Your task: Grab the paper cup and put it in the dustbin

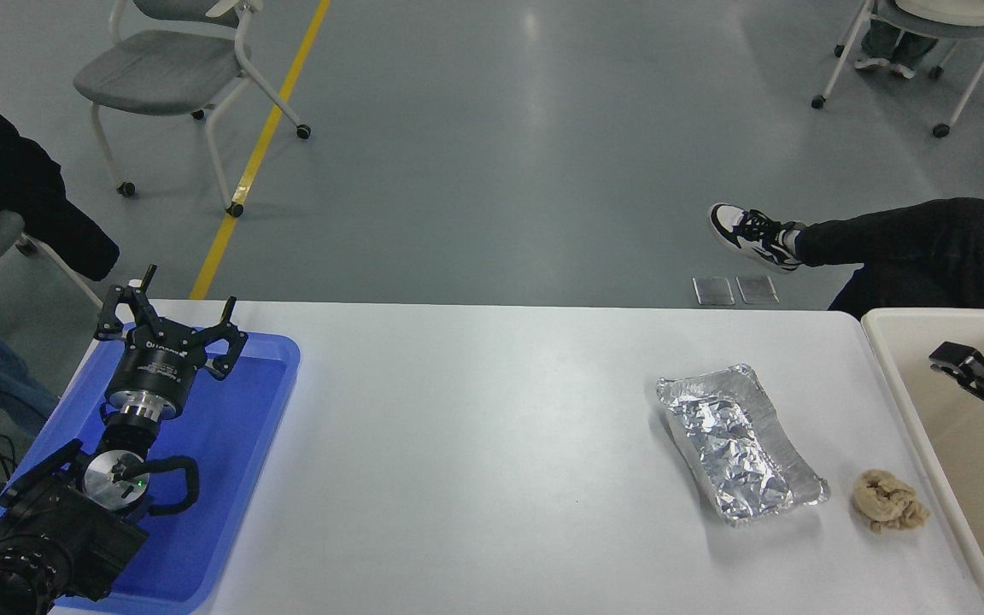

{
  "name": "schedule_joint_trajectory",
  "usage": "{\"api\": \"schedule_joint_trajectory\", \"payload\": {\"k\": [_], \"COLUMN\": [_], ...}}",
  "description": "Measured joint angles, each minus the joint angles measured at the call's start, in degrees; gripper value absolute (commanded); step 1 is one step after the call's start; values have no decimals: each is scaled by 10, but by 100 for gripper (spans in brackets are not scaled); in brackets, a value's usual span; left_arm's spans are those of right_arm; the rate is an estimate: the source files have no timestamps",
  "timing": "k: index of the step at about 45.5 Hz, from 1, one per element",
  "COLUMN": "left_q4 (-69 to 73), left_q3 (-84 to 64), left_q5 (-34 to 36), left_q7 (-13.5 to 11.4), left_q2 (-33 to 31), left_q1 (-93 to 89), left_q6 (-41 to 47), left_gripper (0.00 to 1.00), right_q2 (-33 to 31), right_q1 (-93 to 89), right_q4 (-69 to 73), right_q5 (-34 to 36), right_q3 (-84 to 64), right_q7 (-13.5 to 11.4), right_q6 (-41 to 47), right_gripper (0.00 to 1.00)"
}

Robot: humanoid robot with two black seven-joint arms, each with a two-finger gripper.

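No paper cup shows anywhere in the head view; it is out of sight. The cream-beige dustbin (928,314) stands at the table's right end, cut off by the picture's edge. My right gripper (959,362) reaches in from the right edge above the dustbin's opening, only partly in view, with nothing visible in it. My left gripper (172,314) is parked at the lower left over a blue tray (236,478), open and empty.
A crumpled silver foil tray (738,442) lies on the white table left of the dustbin, with a crumpled brown paper wad (888,502) beside it. A person's leg and shoe (752,235) sit beyond the far edge. Chairs stand further back.
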Motion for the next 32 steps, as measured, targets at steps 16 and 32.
{"api": "schedule_joint_trajectory", "payload": {"k": [16,32], "left_q4": [0,0], "left_q3": [0,0], "left_q5": [0,0], "left_q7": [0,0], "left_q2": [0,0], "left_q1": [0,0], "left_q6": [0,0], "left_gripper": [100,100], "right_q2": [20,133], "right_q1": [285,504], "right_q4": [226,379], "right_q5": [-48,8], "right_q3": [-255,-387], "right_q7": [-1,0], "right_q6": [36,153], "right_gripper": [100,100]}}
